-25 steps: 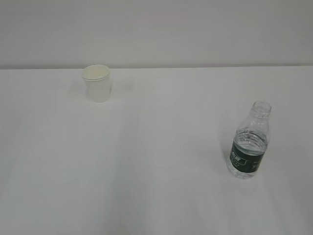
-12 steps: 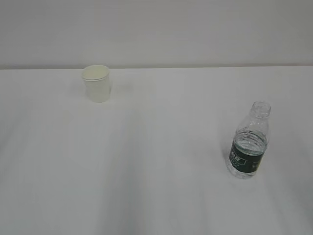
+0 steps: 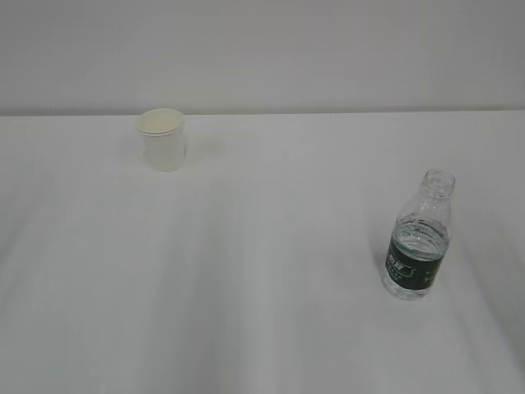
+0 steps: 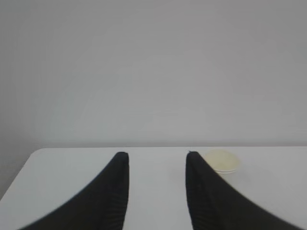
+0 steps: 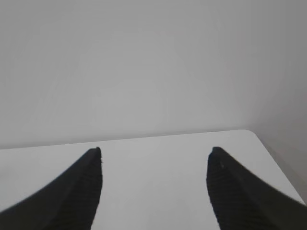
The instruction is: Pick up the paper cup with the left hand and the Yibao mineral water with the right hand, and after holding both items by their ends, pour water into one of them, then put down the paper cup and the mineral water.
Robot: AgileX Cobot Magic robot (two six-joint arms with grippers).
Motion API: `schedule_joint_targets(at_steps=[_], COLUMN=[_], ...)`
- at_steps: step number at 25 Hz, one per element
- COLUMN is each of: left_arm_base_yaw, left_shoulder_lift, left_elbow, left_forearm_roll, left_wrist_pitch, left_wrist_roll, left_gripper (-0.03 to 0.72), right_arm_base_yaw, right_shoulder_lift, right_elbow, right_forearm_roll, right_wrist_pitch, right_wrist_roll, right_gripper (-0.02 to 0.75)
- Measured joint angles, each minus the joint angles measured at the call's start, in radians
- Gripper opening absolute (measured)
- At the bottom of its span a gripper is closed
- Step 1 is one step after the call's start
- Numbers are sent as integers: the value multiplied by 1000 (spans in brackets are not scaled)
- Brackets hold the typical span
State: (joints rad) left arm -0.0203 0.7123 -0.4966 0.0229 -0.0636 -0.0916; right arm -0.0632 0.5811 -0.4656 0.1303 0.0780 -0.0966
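The cream paper cup (image 3: 162, 139) stands upright at the back left of the white table. It also shows in the left wrist view (image 4: 220, 161), far off, just right of my right fingertip. The clear Yibao mineral water bottle (image 3: 418, 240), dark green label, no cap, stands upright at the right. Neither arm shows in the exterior view. My left gripper (image 4: 157, 154) is open and empty above the table. My right gripper (image 5: 156, 150) is wide open and empty; the bottle is out of its view.
The white table (image 3: 262, 271) runs back to a plain pale wall. The table's far left corner (image 4: 38, 153) shows in the left wrist view and its far right corner (image 5: 252, 134) in the right wrist view.
The cup and the bottle stand where they stood. No arm has entered the exterior view.
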Motion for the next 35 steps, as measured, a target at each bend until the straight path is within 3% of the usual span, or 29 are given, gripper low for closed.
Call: schedule_joint_targets(at_steps=[6,18,27,35], left_arm_base_yaw=[0,0,0,0], left_shoulder_lift=[107,359,392,501], left_elbow=[65,69,69,69], left_forearm_roll=[12,16,65,67], left_wrist_pitch=[-152,-397,-454,-557], left_wrist_roll=[-2,-15,-27,-29], left_gripper=[279,276,276,276], right_arm_base_yaw=[0,0,0,0], right_shoulder_lift=[59,90,281,451], right_elbow=[84,155,147,141], right_forearm_roll=[-41,-72,-77,-284], right_wrist_pitch=[-103,-220,-360,-509], right_wrist_roll=[0,2,97,270], right_gripper=[519,482,478,477])
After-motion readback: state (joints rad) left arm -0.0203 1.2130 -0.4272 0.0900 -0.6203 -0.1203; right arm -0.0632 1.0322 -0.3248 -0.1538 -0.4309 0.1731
